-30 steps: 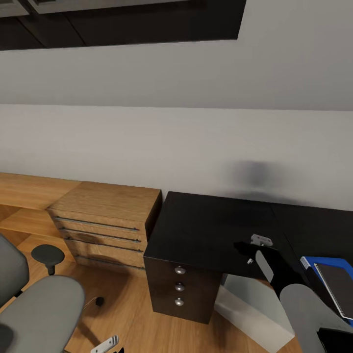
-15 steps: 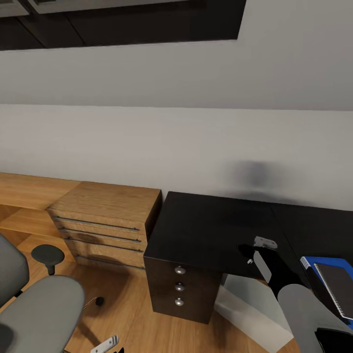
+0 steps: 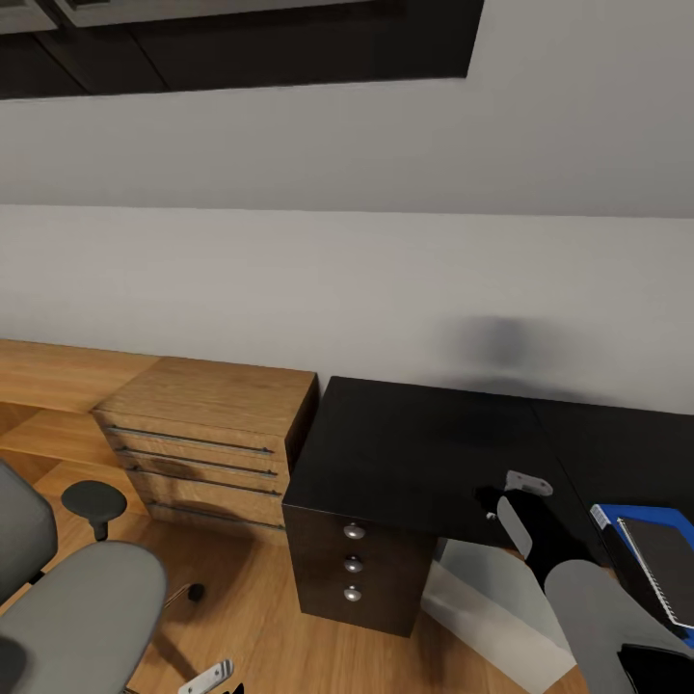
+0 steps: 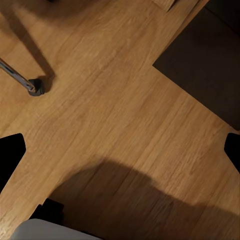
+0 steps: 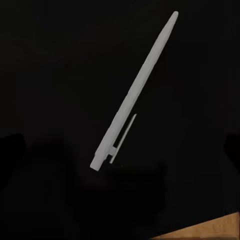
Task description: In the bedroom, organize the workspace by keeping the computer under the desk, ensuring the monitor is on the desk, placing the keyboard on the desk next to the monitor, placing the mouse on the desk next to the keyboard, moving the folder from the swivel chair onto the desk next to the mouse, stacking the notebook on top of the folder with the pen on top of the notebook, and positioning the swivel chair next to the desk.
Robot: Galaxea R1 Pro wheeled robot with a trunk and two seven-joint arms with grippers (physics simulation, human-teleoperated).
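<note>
We are on the pen (image 5: 134, 94) step: our right gripper (image 3: 516, 493) hovers open and empty over it near the desk's (image 3: 405, 448) front edge, so next we lower and close.

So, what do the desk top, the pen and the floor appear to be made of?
The glossy black desk looks like lacquered or laminated board: a smooth dark surface with a faint sheen. The thin white-silver pen seems plastic, possibly metal: matt and pale. The warm brown floor looks like wood planks, with visible grain.
</note>
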